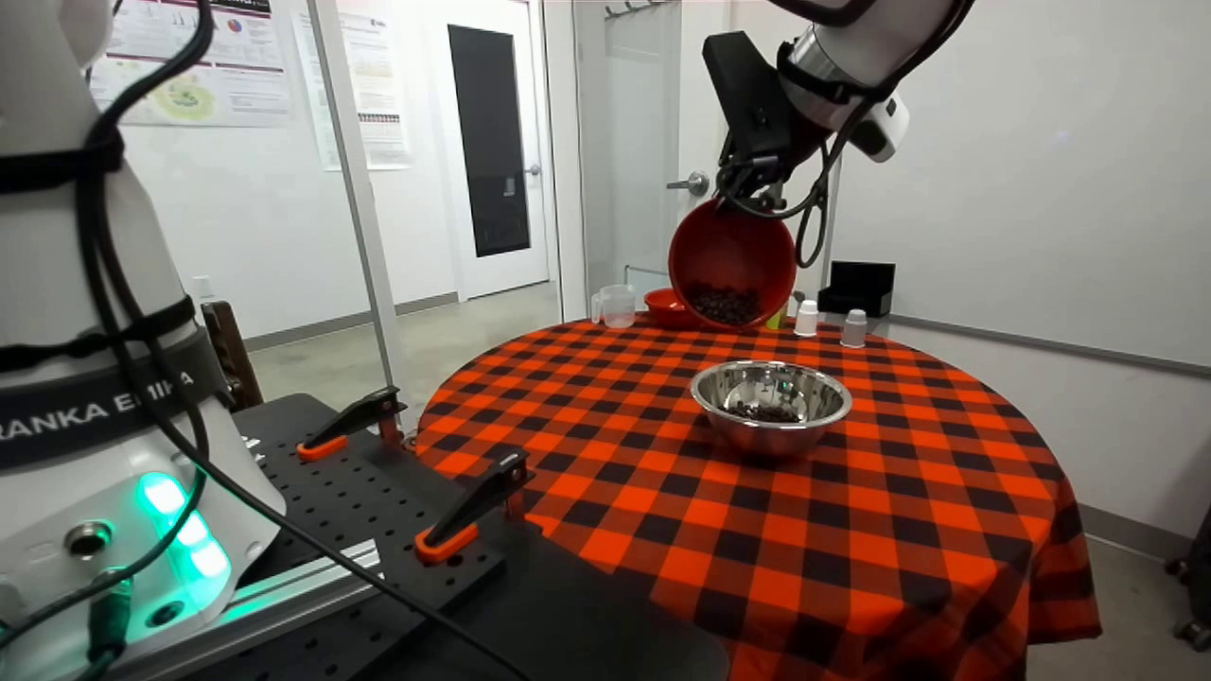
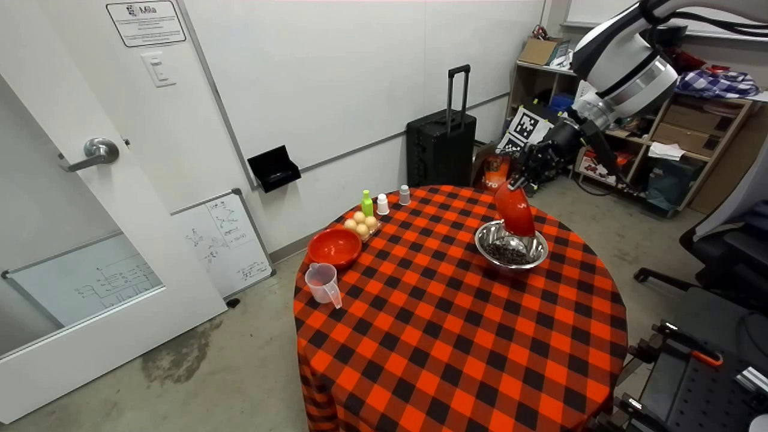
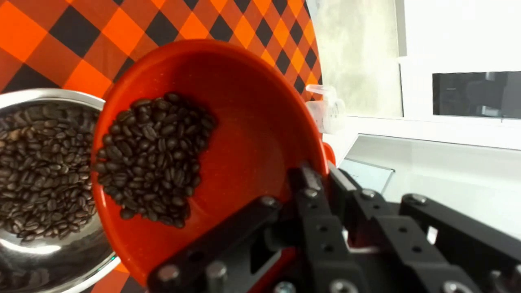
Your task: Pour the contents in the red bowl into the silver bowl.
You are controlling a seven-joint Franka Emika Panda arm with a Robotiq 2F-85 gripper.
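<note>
The red bowl point(image 1: 728, 241) is steeply tilted in the air, its mouth toward the silver bowl point(image 1: 771, 437). It also shows in an exterior view point(image 2: 515, 210) and the wrist view point(image 3: 248, 114). Dark coffee beans point(image 3: 156, 158) are gathered at its lower rim. The silver bowl stands upright on the table and holds more beans point(image 3: 44, 175); it also shows in an exterior view point(image 2: 538, 249). In the wrist view, the red bowl's lower rim overlaps the silver bowl's edge. My gripper point(image 3: 322, 175) is shut on the red bowl's upper rim, one finger inside and one outside.
A second red bowl point(image 2: 335, 247), a clear measuring cup point(image 2: 323, 283), several eggs point(image 2: 360, 225), a green bottle point(image 2: 367, 204) and two small bottles, white point(image 2: 383, 204) and grey point(image 2: 404, 195), stand along the table's edge. The table has a red-black checked cloth point(image 2: 456, 336).
</note>
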